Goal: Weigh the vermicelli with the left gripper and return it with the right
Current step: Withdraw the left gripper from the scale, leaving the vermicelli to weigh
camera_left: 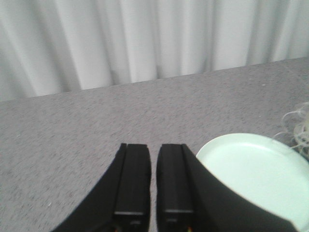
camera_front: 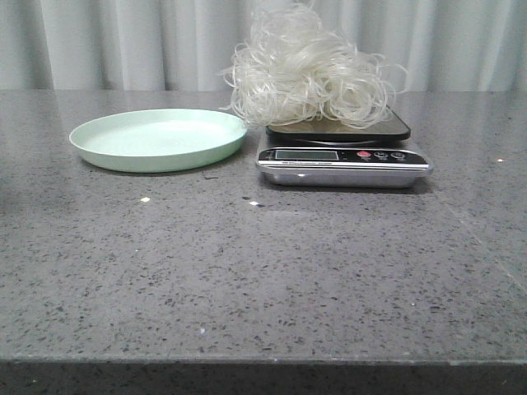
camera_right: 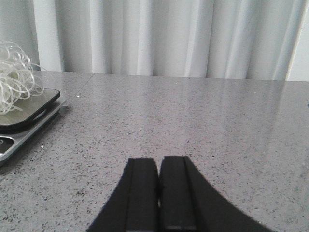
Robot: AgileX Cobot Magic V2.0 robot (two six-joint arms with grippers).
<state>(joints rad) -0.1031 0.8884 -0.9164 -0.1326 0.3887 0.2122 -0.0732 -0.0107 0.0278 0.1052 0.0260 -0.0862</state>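
Grey speckled stone surface point(camera_front: 247, 280) fills the lower part of the front view; pale pleated curtain point(camera_front: 123, 41) runs across the top of the frame behind it.

Scale point(camera_front: 342, 152) sits right of centre, upper half of the frame: silver body, dark platform, display window and a red button on its front strip. Digits on the display cannot be read.

Vermicelli point(camera_front: 305, 74) rests on the scale platform as a fluffy white tangle, rising in front of the curtain and overhanging the platform's left edge. A few loose strands reach toward the plate.

Plate point(camera_front: 156, 138), pale green and shallow, lies at upper left, just beside the scale; whether the two rims touch cannot be told. Nothing lies in it. A few small pale specks lie on the surface below the plate and scale.

Only a dark bit of the left gripper shows in the front view, at the left edge.

Left wrist view: left gripper point(camera_left: 153, 183) at bottom centre, black fingers side by side with only a thin slit between them, nothing held. It appears closed and clear of the surface. Plate rim shows at lower right of that frame, a wisp of vermicelli at the right edge.

Right wrist view: right gripper point(camera_right: 158, 193) at bottom centre, fingers pressed together, nothing between them. Scale and vermicelli sit at the left edge of that frame, well apart from the gripper.
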